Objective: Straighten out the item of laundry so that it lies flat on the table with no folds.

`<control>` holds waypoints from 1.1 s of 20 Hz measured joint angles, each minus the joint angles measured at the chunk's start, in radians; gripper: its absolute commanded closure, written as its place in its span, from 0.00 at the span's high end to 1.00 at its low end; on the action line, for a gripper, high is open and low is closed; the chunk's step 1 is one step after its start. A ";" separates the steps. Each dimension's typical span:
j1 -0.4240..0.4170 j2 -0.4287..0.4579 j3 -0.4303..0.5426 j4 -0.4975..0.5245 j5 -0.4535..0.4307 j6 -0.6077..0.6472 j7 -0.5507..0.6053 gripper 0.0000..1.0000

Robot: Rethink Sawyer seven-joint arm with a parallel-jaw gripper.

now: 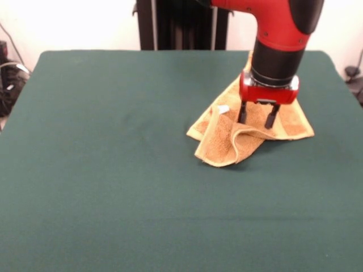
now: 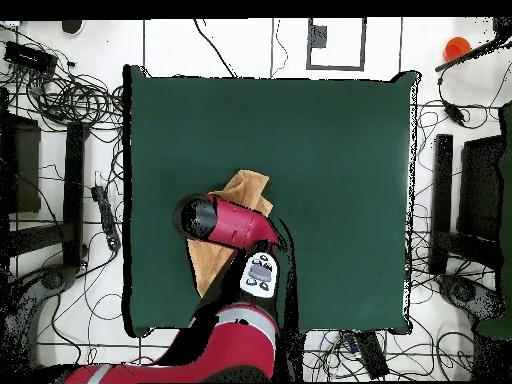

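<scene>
Green desk point(image 1: 113, 170) bare apart from the towel point(image 1: 227, 141); nothing blocks it on the desk. Around the desk in the overhead view: cable tangles on the floor point(image 2: 60, 90), an orange object point(image 2: 457, 46) at the top right corner.

Towel lies toward the robot's side of the desk, at right in the front view. It is crumpled: one corner folded over into a raised curl at the front, a small white label point(image 1: 223, 109) showing near the left fold, the rest spread flatter toward the right. In the overhead view the arm point(image 2: 235, 225) covers much of the towel.

Gripper point(image 1: 258, 116) fingers apart, pointing straight down, tips on or just above the towel's middle; contact hard to tell. Nothing clamped between them.

Arm comes down from the top, wrist vertical over the towel.
</scene>
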 measured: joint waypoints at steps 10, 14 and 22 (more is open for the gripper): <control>-0.003 0.006 0.003 -0.018 0.000 0.026 0.000 1.00; -0.005 0.007 0.005 -0.026 0.000 0.036 0.000 1.00; -0.005 0.012 0.009 -0.043 0.000 0.039 0.000 1.00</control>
